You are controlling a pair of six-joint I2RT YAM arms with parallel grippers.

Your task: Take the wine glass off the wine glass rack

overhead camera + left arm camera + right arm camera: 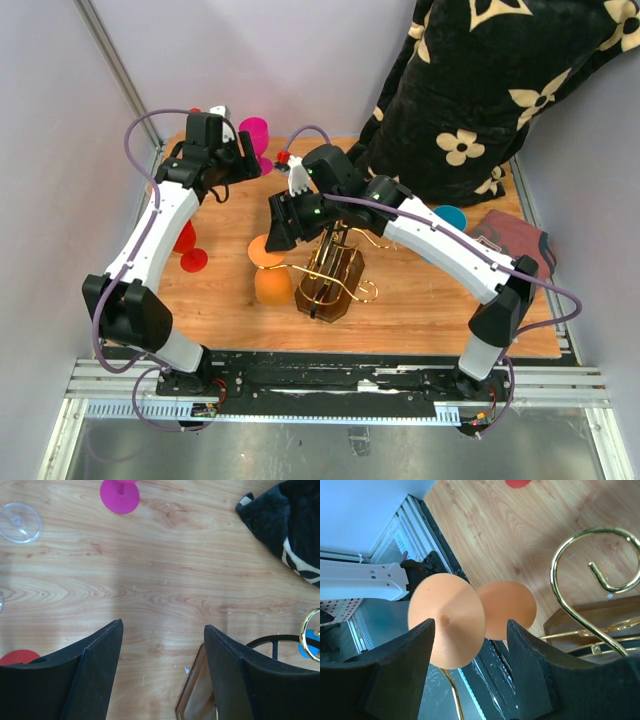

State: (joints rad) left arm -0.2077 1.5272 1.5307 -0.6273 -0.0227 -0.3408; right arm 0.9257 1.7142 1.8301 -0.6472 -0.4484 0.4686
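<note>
The gold wire wine glass rack (335, 272) stands on its dark brown base mid-table. An orange wine glass (270, 272) hangs on its left scroll arm, foot up. My right gripper (279, 227) is open just above and behind that glass. In the right wrist view the gripper (471, 623) has its jaws spread on either side of the glass's round foot (447, 625), not touching it, with the bowl (507, 610) beyond and a gold scroll (590, 575) to the right. My left gripper (245, 165) is open and empty at the back left; in its wrist view (163, 625) it holds nothing above bare wood.
A magenta glass (255, 135) and a clear glass (20, 522) stand at the back left, a red glass (188, 245) at the left. A teal cup (450, 215), a maroon cloth (515, 240) and a black flowered blanket (480, 90) lie to the right.
</note>
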